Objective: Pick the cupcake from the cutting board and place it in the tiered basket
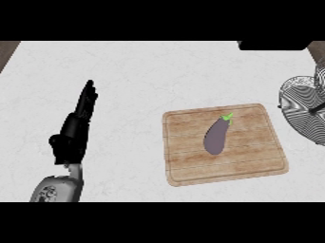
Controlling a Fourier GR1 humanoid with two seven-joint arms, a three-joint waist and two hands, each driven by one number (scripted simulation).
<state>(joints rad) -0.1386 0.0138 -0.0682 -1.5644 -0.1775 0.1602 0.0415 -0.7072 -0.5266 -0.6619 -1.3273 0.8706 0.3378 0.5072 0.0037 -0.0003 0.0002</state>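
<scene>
A purple eggplant, not a cupcake, lies on the square wooden cutting board.

No cupcake shows on the board or in the black-and-white striped tiered basket just right of it, so progress is unclear. Well left of the board, the left robot hand rests above the white table, fingers straight, holding nothing.

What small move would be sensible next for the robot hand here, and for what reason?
Probably a pause to confirm the target, rather than a reach. No cupcake is visible: the cutting board holds only an eggplant, and the tiered basket, cut off at the right edge, shows none either. The left robot hand is open, left of the board and apart from it.
</scene>
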